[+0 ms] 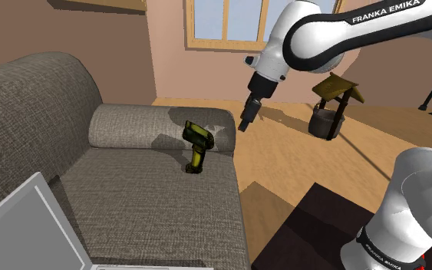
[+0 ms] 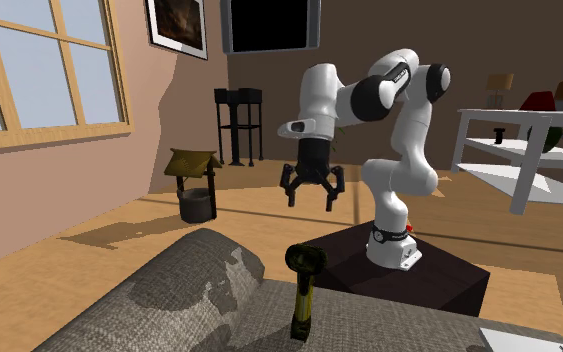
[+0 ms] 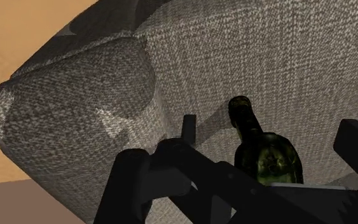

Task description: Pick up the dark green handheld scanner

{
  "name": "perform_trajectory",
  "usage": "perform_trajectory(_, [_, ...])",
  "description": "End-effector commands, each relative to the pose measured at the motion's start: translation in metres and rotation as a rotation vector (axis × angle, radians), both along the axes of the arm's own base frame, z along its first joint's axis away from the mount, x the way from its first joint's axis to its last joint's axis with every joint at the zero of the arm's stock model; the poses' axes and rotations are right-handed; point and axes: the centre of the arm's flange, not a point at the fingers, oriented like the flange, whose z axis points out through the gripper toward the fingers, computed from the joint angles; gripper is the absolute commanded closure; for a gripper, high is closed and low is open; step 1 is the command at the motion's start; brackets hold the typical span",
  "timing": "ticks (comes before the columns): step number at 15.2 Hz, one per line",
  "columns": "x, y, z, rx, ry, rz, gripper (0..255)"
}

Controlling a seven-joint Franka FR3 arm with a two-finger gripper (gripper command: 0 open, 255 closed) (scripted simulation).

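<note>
- The dark green handheld scanner (image 1: 197, 146) is stood up on the seat of the grey sofa (image 1: 145, 192), just beside the round armrest (image 1: 141, 126).
- Its long side runs up and down. The thin handle is set on the cushion and the wide head is on top, so it is pointed up.
- In the wrist view the head is seen nearest the camera, and the handle runs away from it down to the seat.
- The gripper (image 2: 312, 195) is seen up in the air with its two fingers (image 2: 292, 190) spread wide apart. Nothing is held between them.
- The scanner is lower than the gripper and well apart from it.
- In the shoulder view the gripper is hung over the wood floor (image 1: 298, 161) just past the armrest, to that view's right of the scanner.
- In the wrist view the scanner is seen in the gap between the fingers but is not touched by them.
- A little wishing well (image 1: 333, 103) is stood on the floor, farther off.
</note>
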Motion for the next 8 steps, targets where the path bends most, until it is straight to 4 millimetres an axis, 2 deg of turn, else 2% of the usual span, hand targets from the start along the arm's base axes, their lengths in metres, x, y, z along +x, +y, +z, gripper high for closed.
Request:
perform_trajectory(1, [0.016, 0.012, -0.012, 0.032, -0.034, 0.056, 0])
perform_trajectory(7, [0.053, 0.057, -0.037, 0.128, -0.124, 0.222, 0])
perform_trajectory(8, [0.054, 0.059, -0.038, 0.132, -0.127, 0.228, 0])
